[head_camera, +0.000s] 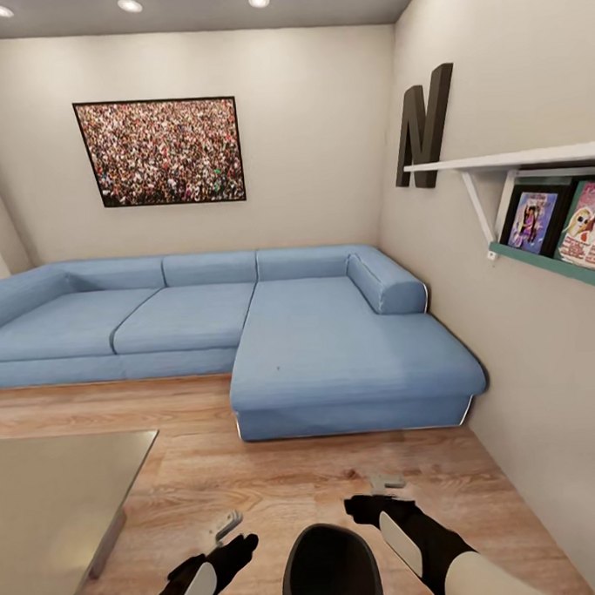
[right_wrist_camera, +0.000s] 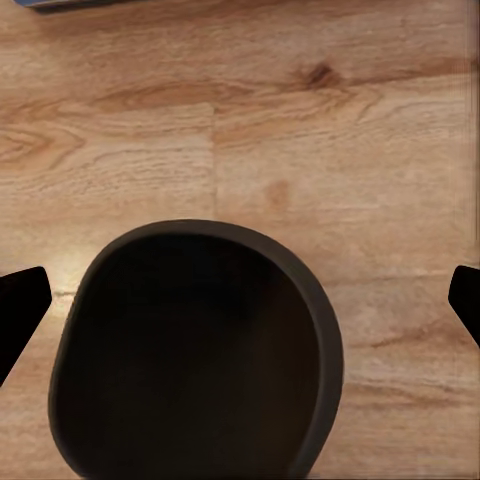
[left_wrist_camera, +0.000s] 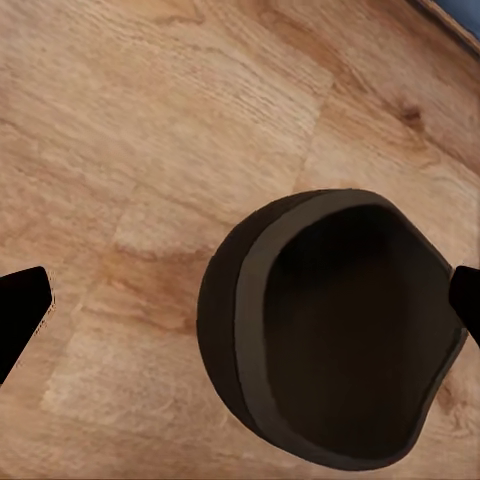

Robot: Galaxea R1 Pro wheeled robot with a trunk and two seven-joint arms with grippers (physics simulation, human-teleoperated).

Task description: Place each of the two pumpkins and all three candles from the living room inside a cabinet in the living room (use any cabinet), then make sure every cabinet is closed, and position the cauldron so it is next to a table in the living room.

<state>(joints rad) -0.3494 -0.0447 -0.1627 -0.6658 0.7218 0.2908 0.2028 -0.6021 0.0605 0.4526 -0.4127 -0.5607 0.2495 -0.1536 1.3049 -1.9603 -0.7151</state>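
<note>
the cauldron [head_camera: 331, 568] sits at the bottom centre of my head view, black, its wide mouth facing up, on the wooden floor [head_camera: 280, 473] between my two arms. in my left wrist view the cauldron [left_wrist_camera: 335, 330] lies between my spread fingers [left_wrist_camera: 20, 318], which show as dark tips at both edges, its rim reaching the right tip in the picture. in my right wrist view the cauldron [right_wrist_camera: 195, 355] is seen from above, empty inside, and again my fingers [right_wrist_camera: 18, 305] stand wide apart at the two sides, gripping nothing.

in the head view my left gripper [head_camera: 224, 530] is just left of the pot and my right gripper [head_camera: 383, 489] just above and right of it; whether either touches the rim i cannot tell.

at the lower left of the frame the table [head_camera: 55, 502] shows a corner of its glossy top, near the cauldron but apart from it. beyond, across the middle, a blue corner sofa [head_camera: 247, 335] blocks the way ahead, its long section reaching toward me. on the back wall hangs a crowd picture [head_camera: 161, 151]; on the right wall a dark letter n [head_camera: 423, 127] and a shelf [head_camera: 536, 198] with framed pictures.
</note>
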